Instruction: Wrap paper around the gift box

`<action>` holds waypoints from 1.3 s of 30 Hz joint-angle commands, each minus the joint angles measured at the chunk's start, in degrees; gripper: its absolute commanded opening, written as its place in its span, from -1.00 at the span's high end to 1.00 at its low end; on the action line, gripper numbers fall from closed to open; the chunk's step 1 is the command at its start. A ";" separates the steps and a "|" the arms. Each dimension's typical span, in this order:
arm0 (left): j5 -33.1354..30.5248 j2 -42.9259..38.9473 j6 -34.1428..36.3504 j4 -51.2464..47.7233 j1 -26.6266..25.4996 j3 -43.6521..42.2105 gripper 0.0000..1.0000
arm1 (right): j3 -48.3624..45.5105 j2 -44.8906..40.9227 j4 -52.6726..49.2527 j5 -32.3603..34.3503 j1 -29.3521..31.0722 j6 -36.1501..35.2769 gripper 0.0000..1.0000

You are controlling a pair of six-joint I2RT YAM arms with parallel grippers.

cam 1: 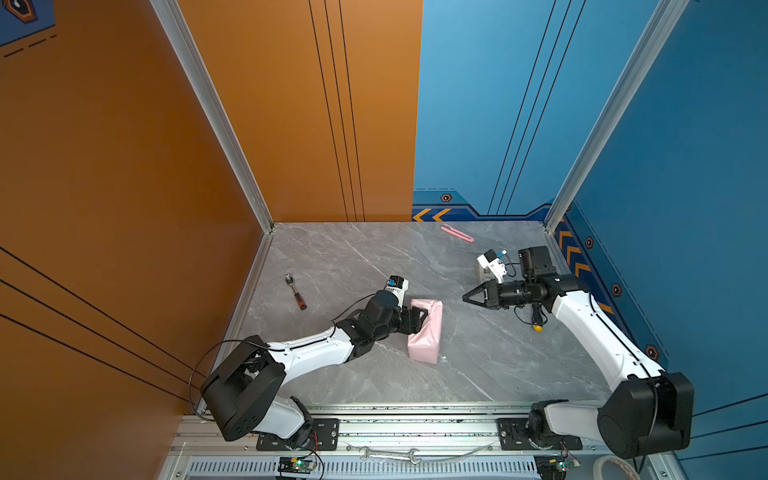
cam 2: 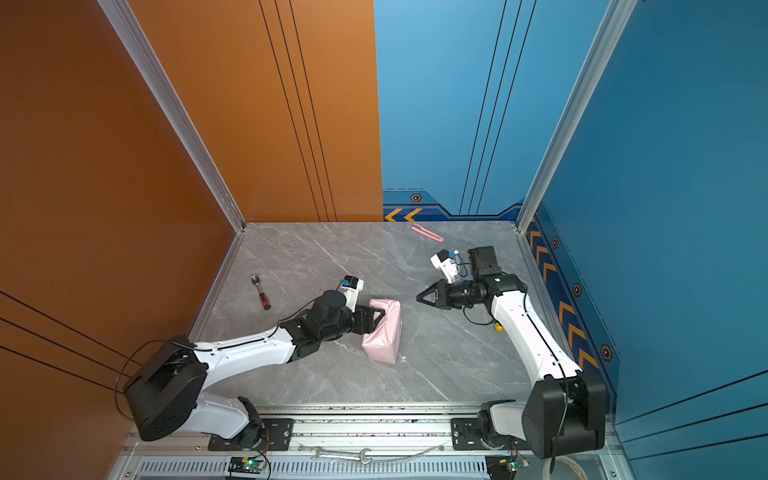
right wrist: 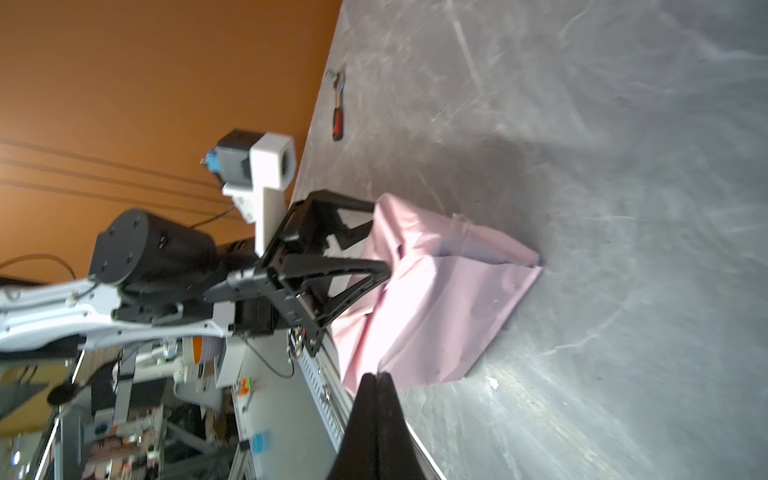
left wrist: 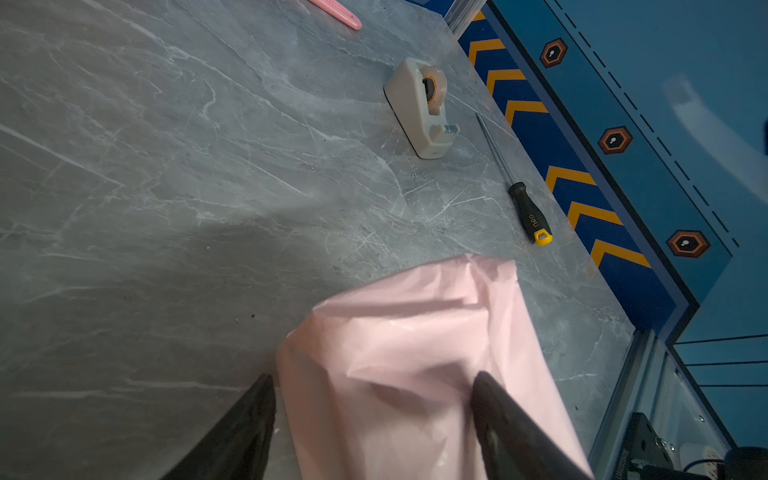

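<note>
The left gripper point(cam 1: 420, 313) has its jaws spread wide around one end of the paper point(cam 1: 426, 340), with a finger pressed on either side. It seems to be propping the parcel up in the middle of the table point(cam 1: 374, 257) so the ends can be finished. The gift box must be inside; none of it shows. To the right and well apart, the right gripper point(cam 1: 465, 297) hangs pinched shut and empty, pointing at the parcel.

Grey marble tabletop point(cam 1: 374, 257), orange wall panels point(cam 1: 104, 166), blue wall panels point(cam 1: 685, 124), aluminium corner posts point(cam 1: 217, 116)
</note>
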 commanded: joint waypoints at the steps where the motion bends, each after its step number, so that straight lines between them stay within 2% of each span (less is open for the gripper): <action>1: -3.53 2.14 2.73 -11.17 0.46 -1.67 -0.49 | 3.24 1.35 -11.16 1.56 4.87 -6.77 1.00; 8: -3.44 1.99 2.86 -11.14 0.41 -1.69 -0.49 | 8.38 6.88 -17.93 2.83 13.01 -10.76 1.00; 12: -3.45 1.90 2.91 -11.09 0.31 -1.60 -0.49 | 12.00 11.68 -21.54 4.63 15.69 -13.10 1.00; 23: -3.70 1.72 3.06 -11.11 0.02 -1.62 -0.49 | 23.20 24.79 -32.24 7.12 16.02 -21.13 1.00; 30: -3.85 1.63 2.92 -10.68 0.09 -1.78 -0.49 | 23.15 24.72 -31.19 4.39 14.17 -20.28 1.00; 32: -3.82 1.72 2.82 -10.42 0.12 -1.65 -0.49 | 21.45 22.47 -27.82 2.06 13.08 -17.18 1.00; 33: -3.87 1.71 2.82 -10.35 0.15 -1.60 -0.49 | 19.91 20.67 -24.51 2.45 12.34 -13.36 1.00; 35: -3.98 1.58 2.42 -9.98 0.17 -1.61 -0.49 | 14.91 16.10 -13.64 3.93 10.78 -2.15 1.00; 37: -4.13 1.68 1.84 -9.48 0.11 -1.77 -0.49 | 7.19 10.48 2.04 5.09 9.89 13.34 1.00; 39: -4.24 1.89 1.51 -9.23 0.01 -1.78 -0.49 | 0.67 5.36 13.73 8.48 11.19 23.95 1.00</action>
